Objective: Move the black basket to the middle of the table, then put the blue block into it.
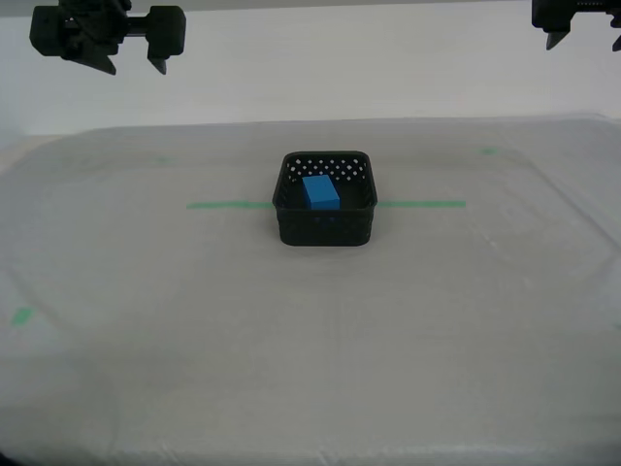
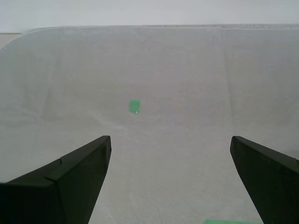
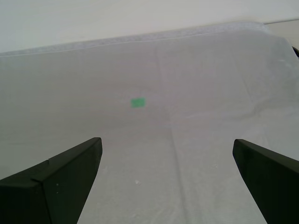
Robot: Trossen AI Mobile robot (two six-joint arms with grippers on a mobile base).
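Gaping wide, my first gripper (image 3: 166, 179) and my second gripper (image 2: 170, 175); both empty.

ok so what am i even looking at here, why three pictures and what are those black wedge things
It is one moment from three cameras on a two-armed robot. The exterior view looks across the table, where the blue block lies inside the black basket on a green tape line. The other two ride on the arms. The wedges are fingers: my first gripper and my second gripper, both open, holding nothing, above bare cloth with a green bit.
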